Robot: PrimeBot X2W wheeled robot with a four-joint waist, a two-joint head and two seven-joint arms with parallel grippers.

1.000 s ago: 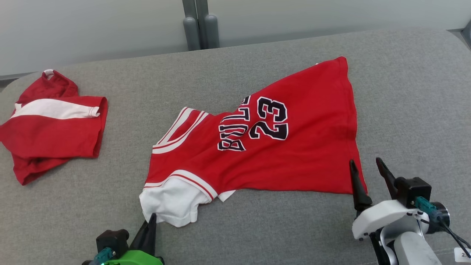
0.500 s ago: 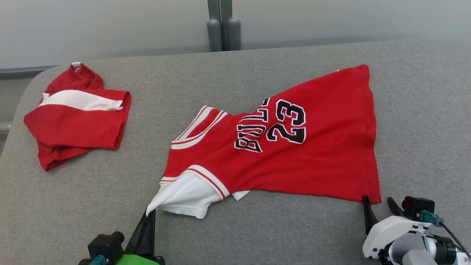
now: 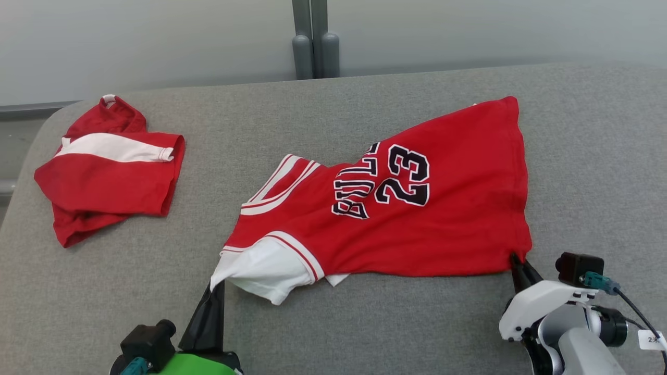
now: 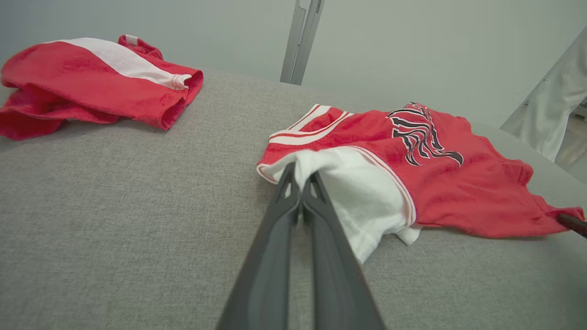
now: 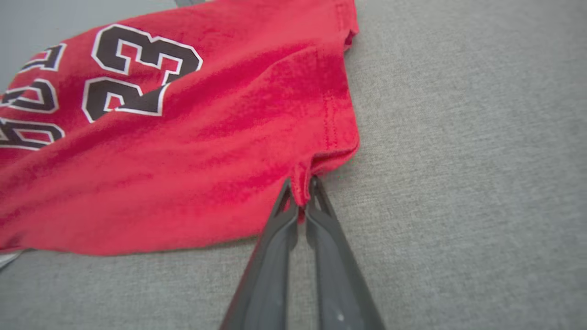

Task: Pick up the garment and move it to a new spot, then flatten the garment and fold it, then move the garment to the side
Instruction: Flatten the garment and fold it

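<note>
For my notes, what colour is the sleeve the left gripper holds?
The sleeve is white; clearest in the left wrist view.

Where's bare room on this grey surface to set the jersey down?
Bare grey surface lies between the folded red garment and the jersey, behind both, and right of its hem. Crowded near edge: left tool and right tool pinch it.

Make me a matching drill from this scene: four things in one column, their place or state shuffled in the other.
1 left hand
2 right hand
3 folded red garment
4 grey posts

A shut on the jersey's red hem corner
B lying apart, far left on the grey surface
C shut on the jersey's white sleeve
D standing behind the surface

Pairs: 1-C, 2-A, 3-B, 4-D
</note>
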